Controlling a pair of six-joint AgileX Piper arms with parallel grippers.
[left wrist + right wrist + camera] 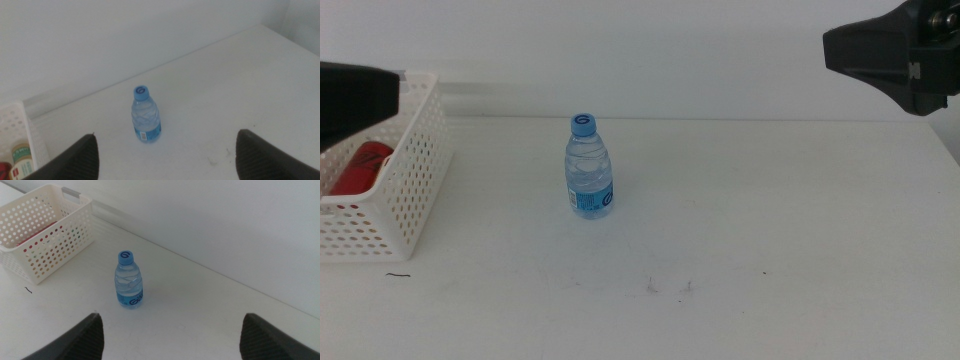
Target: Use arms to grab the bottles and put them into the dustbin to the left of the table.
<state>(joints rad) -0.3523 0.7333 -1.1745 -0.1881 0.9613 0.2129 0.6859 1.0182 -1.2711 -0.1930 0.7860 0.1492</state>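
The left gripper (pixel 165 155) has its two dark jaws spread wide apart, and it holds nothing. The right gripper (pixel 170 335) is wide open too, with nothing between its jaws. Both hang up high over the white table (pixel 770 230). The small water bottle (pixel 588 168) with the blue cap stands upright by itself near the middle of the table. Farther left sits the white dustbin (pixel 415 170), with a red can (pixel 360 168) lying inside it.
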